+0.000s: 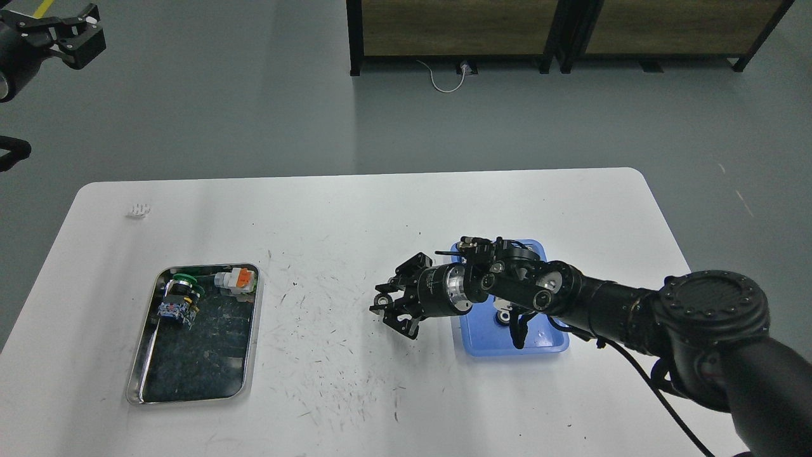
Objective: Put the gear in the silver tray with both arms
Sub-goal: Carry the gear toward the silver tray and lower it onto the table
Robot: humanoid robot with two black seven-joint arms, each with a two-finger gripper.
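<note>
The silver tray (190, 368) lies on the left of the white table, holding a green and black part (184, 285), a blue part (174, 311) and a white and orange part (236, 280) at its far end. My right gripper (388, 310) hovers over the table's middle, just left of the blue tray (482, 339), its fingers closed around a small dark gear (382, 303). Another small gear (504, 317) lies in the blue tray, partly hidden by my arm. My left gripper (71, 35) is raised at the top left, away from the table, open and empty.
A small white object (138, 209) lies near the table's far left corner. The table top (330, 355) between the two trays is scuffed with dark marks. Dark cabinets (457, 28) stand on the floor beyond the table.
</note>
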